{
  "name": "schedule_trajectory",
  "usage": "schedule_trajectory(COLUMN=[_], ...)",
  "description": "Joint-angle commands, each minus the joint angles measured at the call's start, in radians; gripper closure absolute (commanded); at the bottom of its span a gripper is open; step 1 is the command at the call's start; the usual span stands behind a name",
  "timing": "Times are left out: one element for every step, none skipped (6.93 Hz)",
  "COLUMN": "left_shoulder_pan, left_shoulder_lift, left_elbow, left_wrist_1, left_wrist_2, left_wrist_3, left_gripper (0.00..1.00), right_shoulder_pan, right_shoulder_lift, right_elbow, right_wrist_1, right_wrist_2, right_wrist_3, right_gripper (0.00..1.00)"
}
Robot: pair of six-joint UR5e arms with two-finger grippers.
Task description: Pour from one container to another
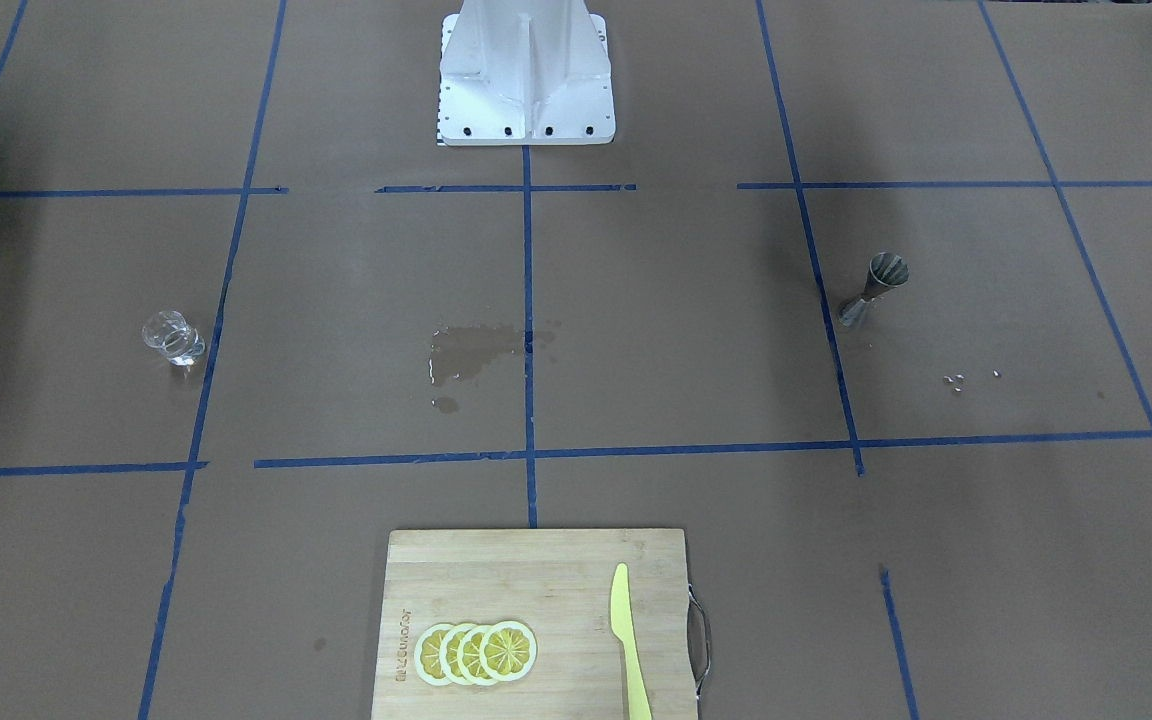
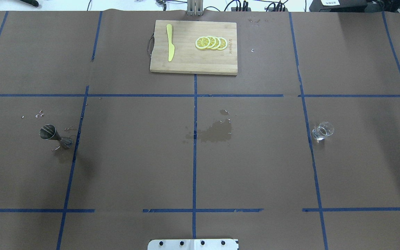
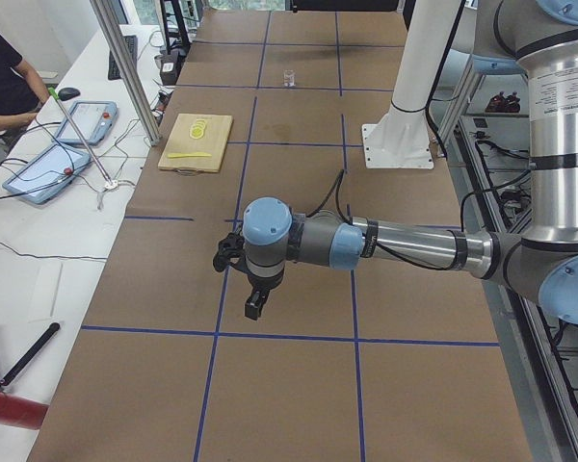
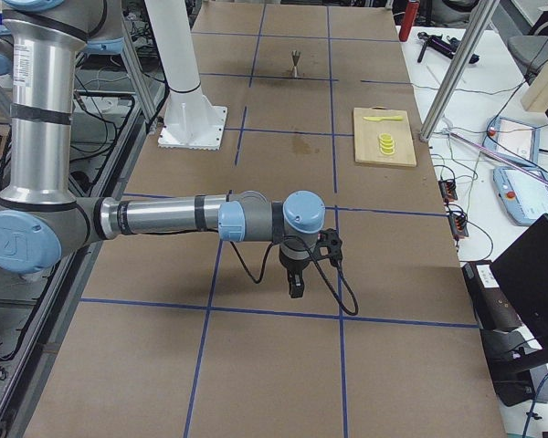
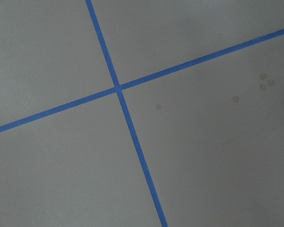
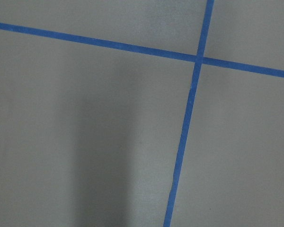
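Observation:
The clear glass cup (image 1: 173, 338) (image 2: 322, 131) stands on the brown table on the robot's right side, small and far off in the exterior left view (image 3: 289, 79). The steel hourglass jigger (image 1: 874, 289) (image 2: 56, 135) stands upright on the robot's left side (image 4: 295, 62). Neither arm appears in the overhead or front views. My left gripper (image 3: 255, 308) hangs over the table's near end in the exterior left view, far from both containers. My right gripper (image 4: 295, 287) hangs likewise in the exterior right view. I cannot tell whether either is open or shut. Both wrist views show only paper and blue tape.
A wet patch (image 1: 471, 352) (image 2: 214, 133) darkens the paper at the table's middle. A wooden cutting board (image 2: 193, 59) at the far edge carries lemon slices (image 2: 211, 43) and a yellow knife (image 2: 170, 42). Droplets (image 1: 956, 379) lie near the jigger. The white pedestal base (image 1: 526, 100) stands on the robot's side.

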Motion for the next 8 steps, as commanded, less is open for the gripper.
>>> schedule_trajectory(left_shoulder_pan=[0.003,0.003,0.004,0.006,0.006,0.007,0.01,0.01], left_shoulder_lift=[0.0,0.0,0.0,-0.001,-0.001,-0.003,-0.003,-0.003], left_elbow=[-0.011,-0.01,-0.01,-0.011,-0.011,-0.011,-0.011,-0.01], left_wrist_1=[-0.013,-0.014,-0.016,-0.017,-0.016,-0.017,-0.019,-0.019], left_wrist_2=[-0.002,-0.002,-0.004,-0.004,-0.004,-0.004,-0.004,-0.004], left_wrist_3=[0.0,-0.003,-0.001,0.006,-0.003,-0.003,-0.003,-0.003], left_gripper=[0.0,0.0,0.0,0.0,0.0,0.0,0.0,0.0], right_shoulder_pan=[0.0,0.0,0.0,0.0,0.0,-0.001,-0.002,-0.002], right_shoulder_lift=[-0.023,-0.041,-0.041,-0.041,-0.041,-0.038,-0.037,-0.035], right_elbow=[-0.01,-0.028,-0.033,-0.033,-0.028,-0.028,-0.03,-0.028], right_wrist_1=[0.076,0.144,0.155,0.155,0.155,0.157,0.157,0.16], right_wrist_2=[0.001,0.001,0.001,0.001,0.002,0.002,0.002,0.001], right_wrist_3=[0.0,0.002,0.003,0.003,0.005,0.005,0.005,0.005], right_gripper=[0.0,0.0,0.0,0.0,0.0,0.0,0.0,0.0])
